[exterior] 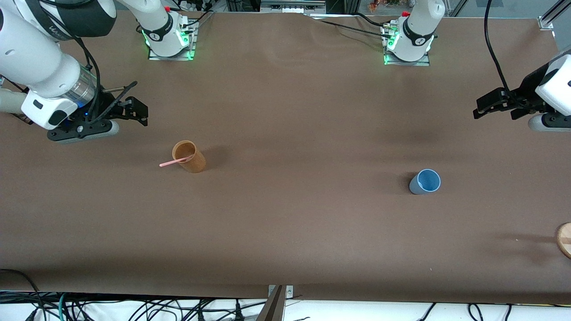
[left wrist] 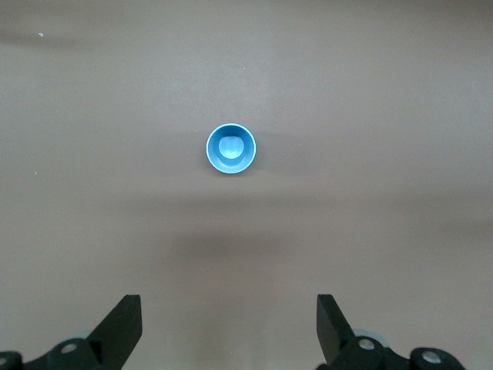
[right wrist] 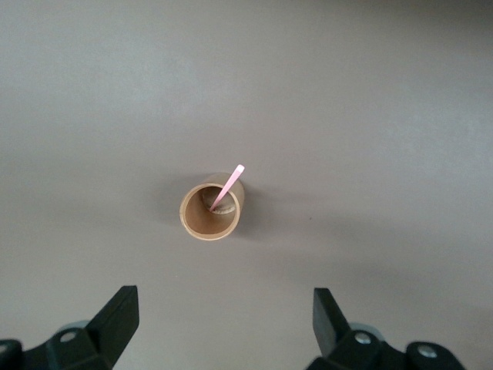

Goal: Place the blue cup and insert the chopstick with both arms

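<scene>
Brown table (exterior: 285, 232): matte brown sheet covers the whole top, bare over most of it.
Wooden disc (exterior: 564, 239): round pale-wood piece at the left arm's end, cut off by the front view's edge, nearest the front camera of all things on the table.
Blue cup (exterior: 425, 181): light blue, upright, mouth up, nothing inside; toward the left arm's end, well apart from the brown cup, slightly nearer the front camera than it. Left wrist view looks straight down into it (left wrist: 230, 149).
Brown cup (exterior: 189, 156): orange-brown cylinder, upright, toward the right arm's end; seen from above in the right wrist view (right wrist: 211, 210).
Chopstick (exterior: 175, 161): pale pink, one end inside the brown cup, leaning on its rim, free end sticking out over the table toward the right arm's end. Shows in the right wrist view too (right wrist: 227, 187).
Left gripper (exterior: 496, 104): up in the air over bare table at the left arm's end, apart from the blue cup; fingers (left wrist: 122, 327) spread wide, nothing between them.
Right gripper (exterior: 132, 109): up in the air over bare table at the right arm's end, apart from the brown cup; fingers (right wrist: 117, 316) spread wide, holding nothing.
Arm bases: both stand at the table edge farthest from the front camera, green lights lit at each.
</scene>
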`<action>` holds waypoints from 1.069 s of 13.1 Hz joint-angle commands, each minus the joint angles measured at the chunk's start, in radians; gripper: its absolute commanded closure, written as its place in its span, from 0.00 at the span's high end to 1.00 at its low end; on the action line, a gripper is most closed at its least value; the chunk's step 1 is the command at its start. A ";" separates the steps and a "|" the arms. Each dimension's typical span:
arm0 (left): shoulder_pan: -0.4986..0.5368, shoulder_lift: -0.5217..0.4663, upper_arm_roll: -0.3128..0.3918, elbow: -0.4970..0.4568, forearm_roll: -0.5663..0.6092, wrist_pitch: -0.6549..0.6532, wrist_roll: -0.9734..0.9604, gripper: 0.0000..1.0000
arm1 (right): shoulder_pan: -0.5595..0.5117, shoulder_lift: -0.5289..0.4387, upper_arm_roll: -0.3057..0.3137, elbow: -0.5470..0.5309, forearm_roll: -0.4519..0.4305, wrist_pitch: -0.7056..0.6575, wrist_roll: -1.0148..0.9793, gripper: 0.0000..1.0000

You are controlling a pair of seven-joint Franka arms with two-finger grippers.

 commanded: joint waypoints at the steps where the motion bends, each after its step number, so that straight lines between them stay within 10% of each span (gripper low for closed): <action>1: 0.002 0.014 -0.001 0.031 0.000 -0.008 0.001 1.00 | -0.017 0.006 0.017 0.020 0.003 -0.030 0.016 1.00; 14: -0.001 0.016 -0.001 0.030 0.000 -0.008 0.001 1.00 | -0.015 0.092 0.017 0.017 0.004 0.025 0.033 1.00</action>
